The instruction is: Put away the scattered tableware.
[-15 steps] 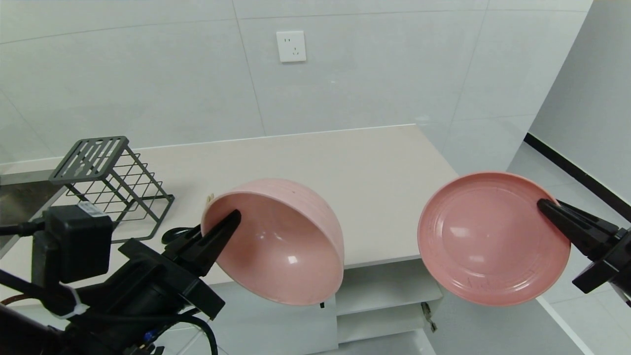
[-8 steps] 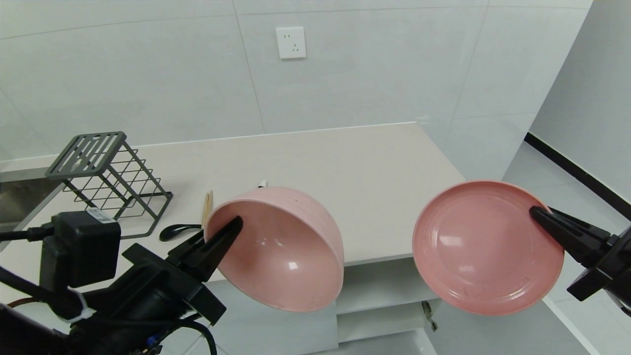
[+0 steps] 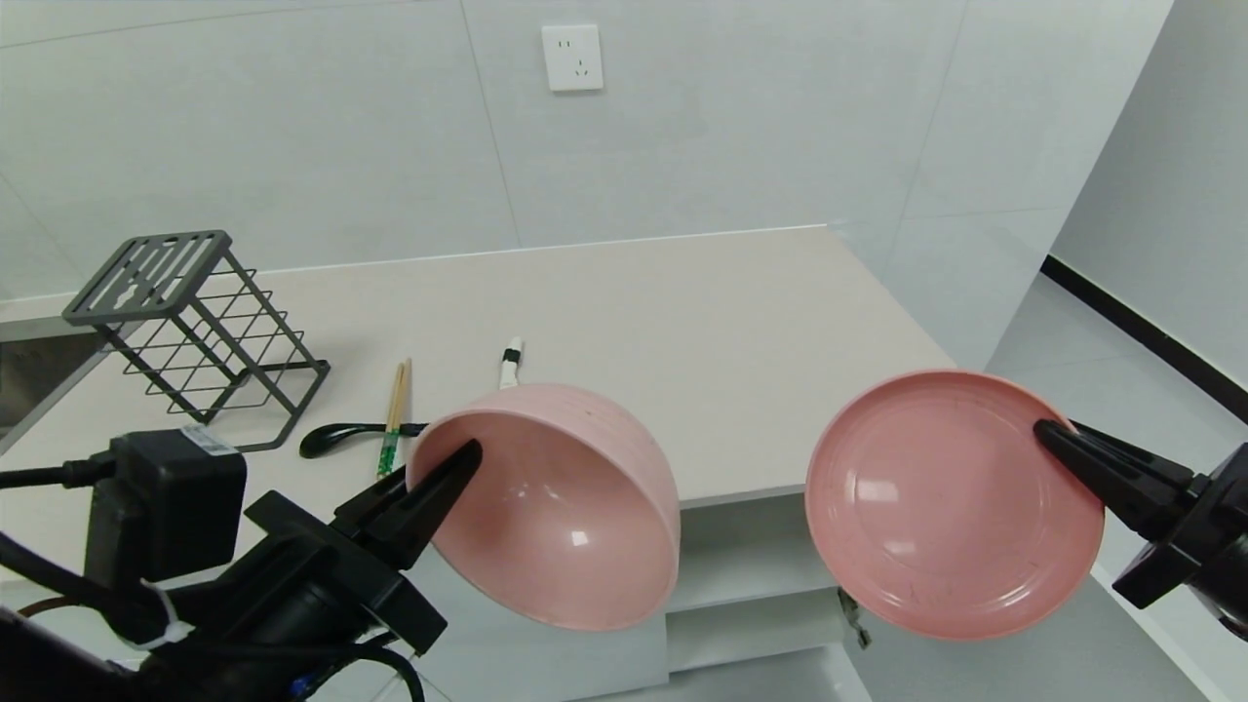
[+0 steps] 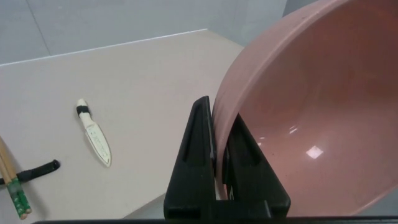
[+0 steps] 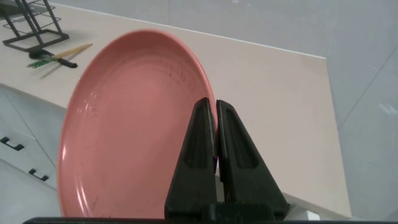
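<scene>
— Tableware is found where in the head view?

— A pink bowl (image 3: 575, 507) is held low at centre, tipped on its side with the hollow toward the camera, overlapping the near edge of the counter (image 3: 682, 322). A pink plate (image 3: 936, 507) is held on edge at lower right, past the counter's corner. Chopsticks (image 3: 395, 414), a black spoon (image 3: 331, 438) and a small white utensil (image 3: 510, 362) are left lying on the counter at centre left, near a wire rack (image 3: 185, 331).

— What is hidden or hard to make out?

— The white utensil's near end is covered by the bowl's rim, and the spoon's handle is crossed by the chopsticks. One finger of each gripper is hidden behind its dish. The white utensil's kind cannot be made out.

— How are the jaws set?

— The left gripper (image 4: 217, 124) is clamped on the bowl's rim, one finger inside and one outside. The right gripper (image 5: 216, 130) is pinched on the plate's rim, its fingers parted only by the rim's thickness.
</scene>
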Tool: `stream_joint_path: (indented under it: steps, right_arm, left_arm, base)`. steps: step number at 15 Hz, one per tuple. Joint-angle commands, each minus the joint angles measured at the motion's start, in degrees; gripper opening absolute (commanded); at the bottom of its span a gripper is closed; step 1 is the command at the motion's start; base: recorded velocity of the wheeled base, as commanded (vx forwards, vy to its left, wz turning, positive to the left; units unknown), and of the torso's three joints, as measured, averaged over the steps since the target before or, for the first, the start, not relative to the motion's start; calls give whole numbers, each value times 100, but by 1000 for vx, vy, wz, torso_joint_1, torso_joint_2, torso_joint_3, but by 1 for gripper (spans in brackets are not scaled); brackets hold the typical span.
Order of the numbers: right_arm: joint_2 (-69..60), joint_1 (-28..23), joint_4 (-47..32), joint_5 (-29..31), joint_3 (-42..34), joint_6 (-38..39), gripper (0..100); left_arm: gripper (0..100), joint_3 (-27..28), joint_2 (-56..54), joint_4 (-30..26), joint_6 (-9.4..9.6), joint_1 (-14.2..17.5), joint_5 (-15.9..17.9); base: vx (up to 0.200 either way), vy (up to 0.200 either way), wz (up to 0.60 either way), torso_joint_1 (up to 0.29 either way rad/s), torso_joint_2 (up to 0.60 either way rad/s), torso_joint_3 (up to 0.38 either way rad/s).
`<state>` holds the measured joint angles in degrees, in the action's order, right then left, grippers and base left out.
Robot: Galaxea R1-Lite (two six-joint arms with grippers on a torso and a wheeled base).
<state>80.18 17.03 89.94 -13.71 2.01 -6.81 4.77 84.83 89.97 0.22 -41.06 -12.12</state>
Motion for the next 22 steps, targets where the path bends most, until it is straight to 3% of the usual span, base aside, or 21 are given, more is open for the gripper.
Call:
stream_joint_path:
  steps: [1, 11, 22]
  right_arm:
    - [33, 2, 6, -8, 1, -4, 0]
    - [112, 2, 6, 0, -69, -30, 0]
    - [182, 2, 6, -8, -96, -39, 0]
  left_arm:
    - [0, -64, 42, 3, 4, -16, -1]
    - [0, -459, 77, 3, 251, -482, -1]
    - [0, -459, 191, 3, 242, -482, -1]
  base:
    - [0, 0, 0, -227, 466, 227]
    - [0, 0, 0, -242, 478, 233]
    - [0, 0, 0, -208, 400, 192]
